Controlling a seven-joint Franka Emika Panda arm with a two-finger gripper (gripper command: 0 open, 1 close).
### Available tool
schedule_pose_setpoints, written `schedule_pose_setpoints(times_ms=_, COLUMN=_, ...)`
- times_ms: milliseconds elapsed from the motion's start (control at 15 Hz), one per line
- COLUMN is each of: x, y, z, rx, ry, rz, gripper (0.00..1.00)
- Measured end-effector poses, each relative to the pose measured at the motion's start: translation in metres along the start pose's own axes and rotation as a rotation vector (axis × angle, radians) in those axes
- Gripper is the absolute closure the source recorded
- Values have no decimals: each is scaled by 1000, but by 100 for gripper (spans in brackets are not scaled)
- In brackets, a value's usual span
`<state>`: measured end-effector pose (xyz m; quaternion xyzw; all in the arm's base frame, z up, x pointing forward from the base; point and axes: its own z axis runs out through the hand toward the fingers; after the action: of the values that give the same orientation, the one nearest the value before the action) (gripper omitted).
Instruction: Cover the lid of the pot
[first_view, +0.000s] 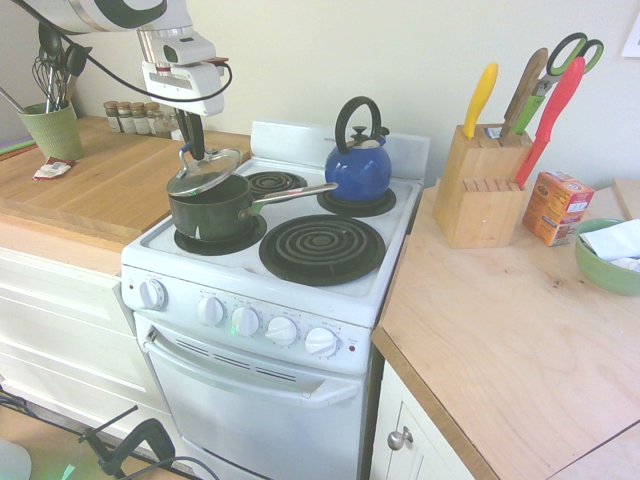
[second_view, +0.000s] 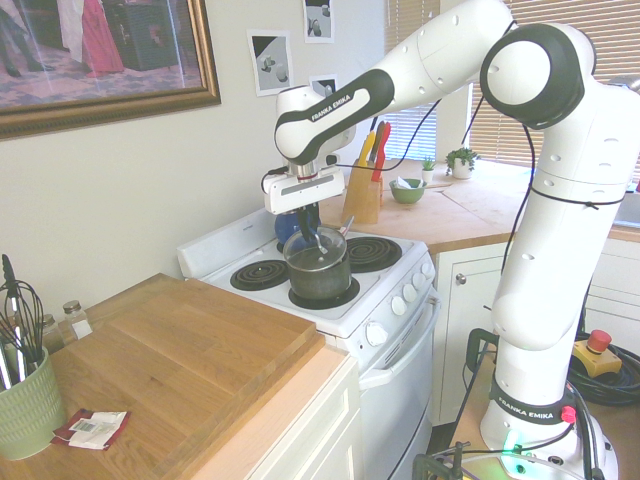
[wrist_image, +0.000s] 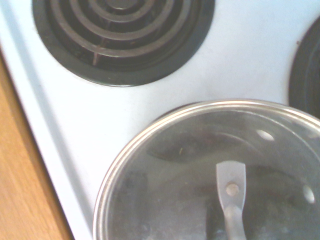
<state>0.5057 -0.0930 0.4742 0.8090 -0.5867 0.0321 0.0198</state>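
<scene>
One two-finger gripper (first_view: 193, 150) clamps the round glass lid (first_view: 205, 171), tilted above the dark green saucepan (first_view: 212, 212): level it, centre it, then lower.

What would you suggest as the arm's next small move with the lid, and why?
Probably lower it straight down while levelling it. The gripper is shut on the lid, which hangs tilted just above the pot on the front burner, roughly over the opening. It does not look seated on the rim yet.
</scene>
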Motion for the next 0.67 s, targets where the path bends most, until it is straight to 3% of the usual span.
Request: schedule_pose_setpoints(times_ms=667, x=15, y=-7, z=31, rx=-36, ry=2, rz=34, gripper=100)
